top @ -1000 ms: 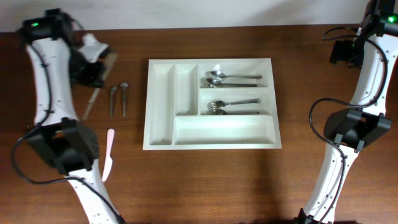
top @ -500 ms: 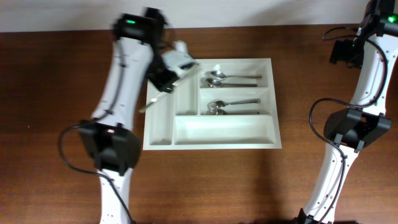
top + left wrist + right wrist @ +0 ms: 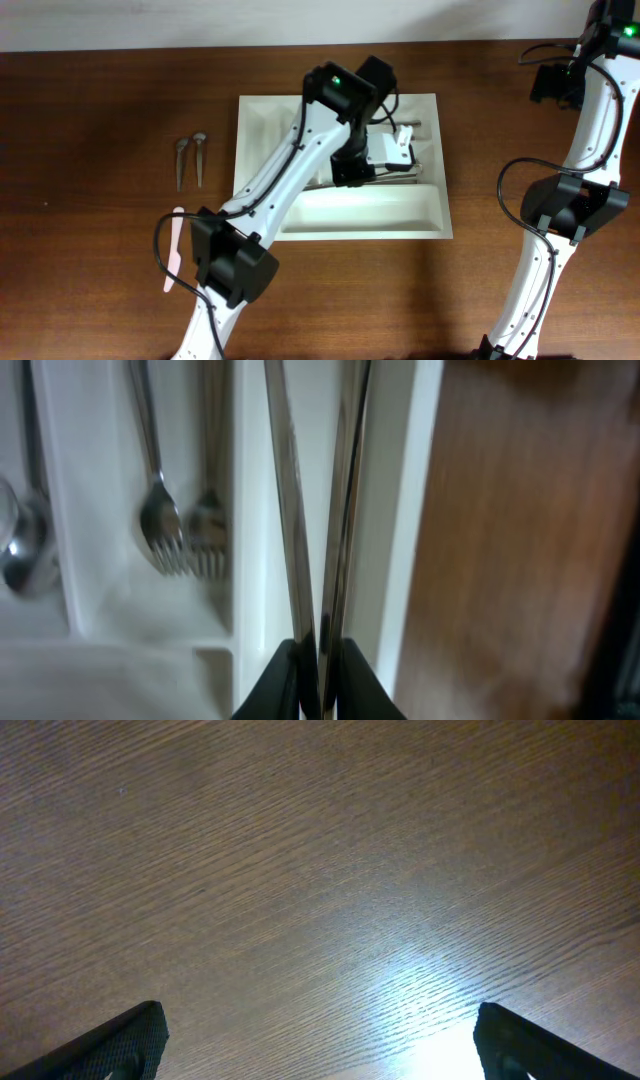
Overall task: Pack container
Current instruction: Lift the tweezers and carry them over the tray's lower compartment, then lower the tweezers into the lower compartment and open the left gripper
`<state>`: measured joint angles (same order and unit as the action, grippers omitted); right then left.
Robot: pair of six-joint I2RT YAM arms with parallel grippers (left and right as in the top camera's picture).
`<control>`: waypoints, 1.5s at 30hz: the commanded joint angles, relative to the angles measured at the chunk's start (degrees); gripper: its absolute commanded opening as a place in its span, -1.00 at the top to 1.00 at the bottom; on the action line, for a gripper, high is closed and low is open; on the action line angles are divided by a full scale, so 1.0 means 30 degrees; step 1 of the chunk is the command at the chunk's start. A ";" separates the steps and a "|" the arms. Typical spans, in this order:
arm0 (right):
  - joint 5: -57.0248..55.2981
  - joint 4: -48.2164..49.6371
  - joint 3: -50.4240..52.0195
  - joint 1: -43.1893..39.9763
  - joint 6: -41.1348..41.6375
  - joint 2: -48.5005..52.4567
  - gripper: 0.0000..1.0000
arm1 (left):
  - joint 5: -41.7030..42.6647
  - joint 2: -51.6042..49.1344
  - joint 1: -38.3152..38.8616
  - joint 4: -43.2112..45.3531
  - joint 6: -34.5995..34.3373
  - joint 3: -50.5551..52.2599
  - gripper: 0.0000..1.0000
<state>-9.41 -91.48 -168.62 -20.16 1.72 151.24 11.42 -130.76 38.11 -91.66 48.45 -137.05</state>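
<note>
In the overhead view, the container (image 3: 258, 150) was seen on the table, about midway between the left and right edges and nearer the far edge. The left arm (image 3: 300, 165) was stretched across it, so that much of the crosswise compartments was covered. The left gripper (image 3: 400, 152) was held over the right part of the container, and what it gripped could not be made out there. Two spoons (image 3: 190, 160) lay side by side on the table between the container and the left edge. A pink utensil (image 3: 172, 250) lay nearer the front left corner. The right gripper (image 3: 553, 85) was kept by the far right corner, well apart from the container.

In the left wrist view, the fingers (image 3: 285, 685) were shown clenched on a slim metal utensil (image 3: 285, 510), possibly two thin pieces pressed together. It was held over the outermost compartment, beside the container's outer wall. Two forks (image 3: 185, 535) were seen in the next compartment, and a spoon (image 3: 25, 550) beyond them. The held piece was well above the floor of the compartment.

In the right wrist view, the right gripper's fingertips (image 3: 130, 1040) were spread wide over bare wood, nothing being held between them.
</note>
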 commanded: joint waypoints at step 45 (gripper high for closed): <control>-0.0029 0.0007 -0.0007 -0.0007 0.0240 0.0131 -0.97 | -0.0379 -0.0197 0.0124 0.5872 0.0444 0.8204 0.60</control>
<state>-9.41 -91.48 -168.62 -20.16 1.74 151.24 10.07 -130.85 38.30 -73.34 48.86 -112.38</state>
